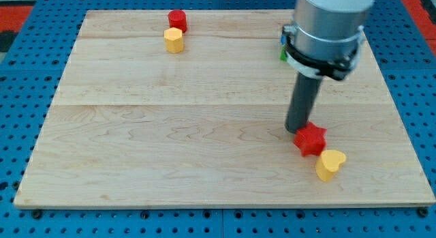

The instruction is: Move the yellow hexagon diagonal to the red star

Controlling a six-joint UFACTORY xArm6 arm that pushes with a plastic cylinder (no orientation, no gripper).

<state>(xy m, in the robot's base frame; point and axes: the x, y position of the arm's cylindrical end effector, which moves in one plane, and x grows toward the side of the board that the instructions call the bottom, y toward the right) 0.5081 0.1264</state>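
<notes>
The yellow hexagon (174, 40) sits near the view's top, left of centre, just below and touching a red cylinder (178, 20). The red star (310, 139) lies at the lower right of the wooden board (170, 142). A yellow heart (330, 164) lies just below and to the right of the star, close to it. My tip (297, 131) stands at the star's upper left edge, touching or nearly touching it, far from the yellow hexagon.
A green block (283, 54) and a blue block (283, 39) peek out at the left side of the arm's grey body (327, 26), mostly hidden. The board rests on a blue perforated base (20, 95).
</notes>
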